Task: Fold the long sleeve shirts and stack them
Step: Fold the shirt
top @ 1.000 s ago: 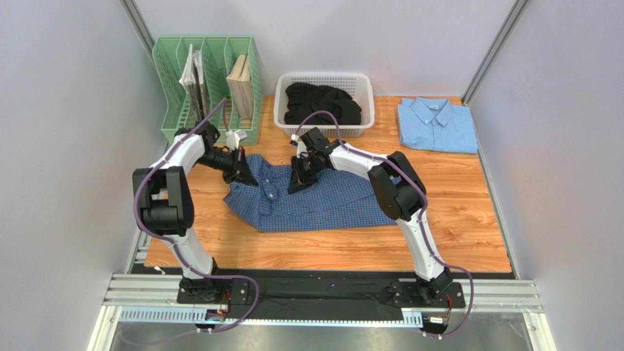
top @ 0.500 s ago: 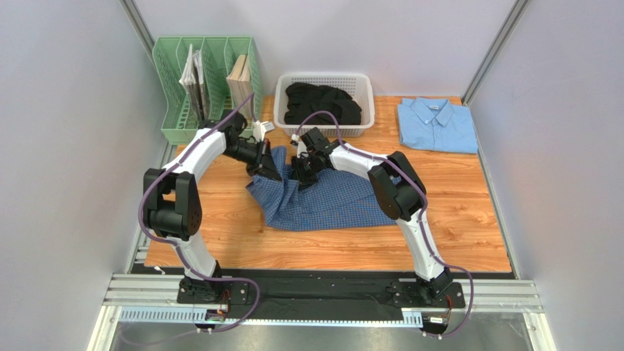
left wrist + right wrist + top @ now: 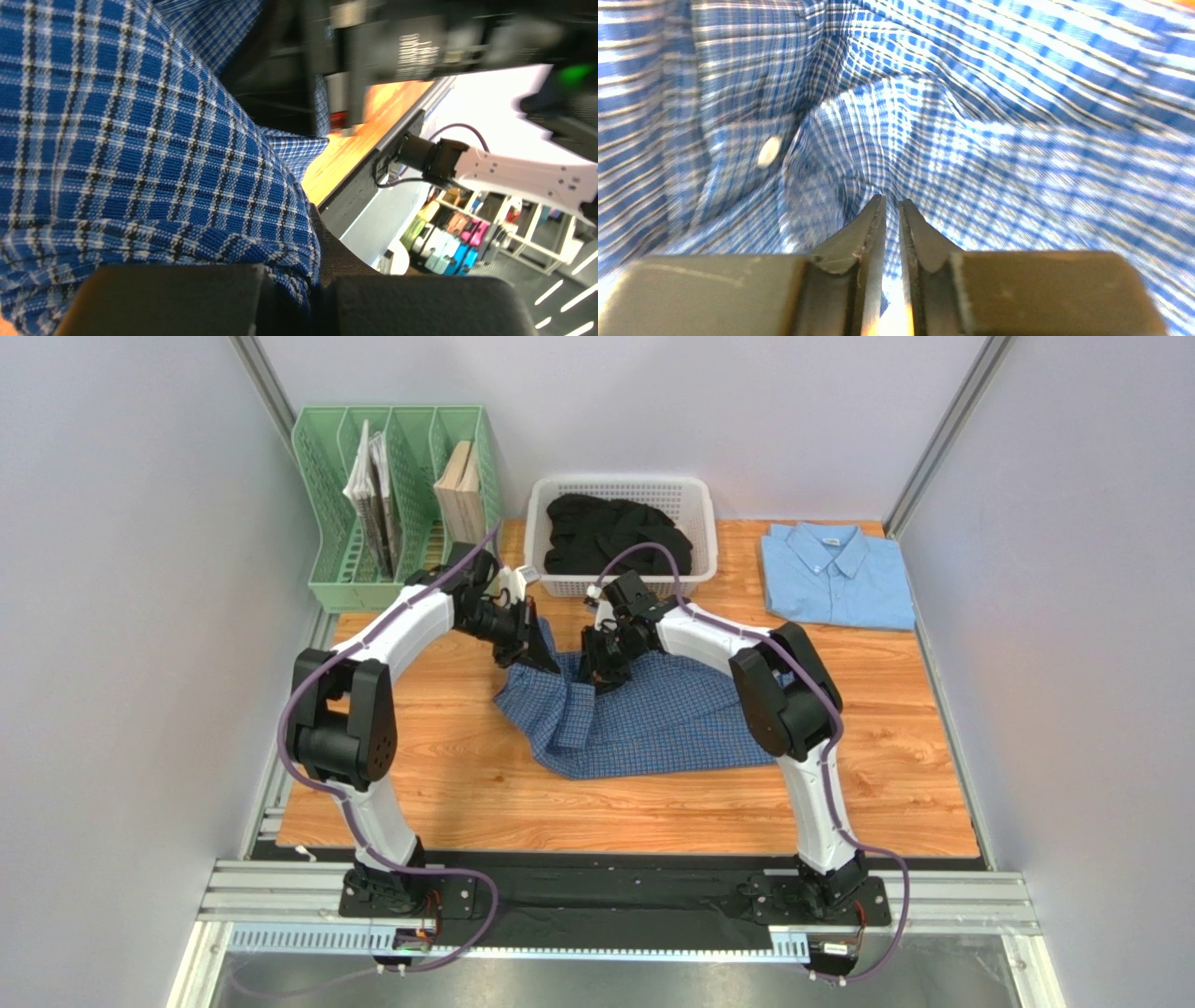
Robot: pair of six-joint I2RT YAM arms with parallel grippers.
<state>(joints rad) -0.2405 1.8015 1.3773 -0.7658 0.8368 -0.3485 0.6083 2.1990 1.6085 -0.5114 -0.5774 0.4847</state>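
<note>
**Top external view.** The dark blue checked shirt [image 3: 652,721] lies crumpled about the middle of the worktop [image 3: 898,770], with its left part gathered up into a ridge. The left claw [image 3: 540,653] is closed on the far left end of that ridge and holds it off the wood. The right claw [image 3: 605,669] points down onto the cloth just beside it. The light blue shirt [image 3: 838,577] lies folded flat in the far right corner, collar toward the far edge, well apart from the checked one. A white basket [image 3: 624,480] of black clothes [image 3: 617,532] stands at the middle of the far edge. A green file rack [image 3: 323,476] stands at the far left corner.

**Left wrist view.** Checked cloth fills the left half of the frame and runs down between the two dark fingers [image 3: 168,301], which are pressed together on it. Beyond the cloth a strip of the orange worktop [image 3: 347,143] shows.

**Right wrist view.** Checked cloth fills the frame, with one white button [image 3: 769,150] at the left. The right claw's fingers [image 3: 868,231] stand a narrow slit apart, and light shows through the slit. Their tips meet a pucker in the cloth.
</note>
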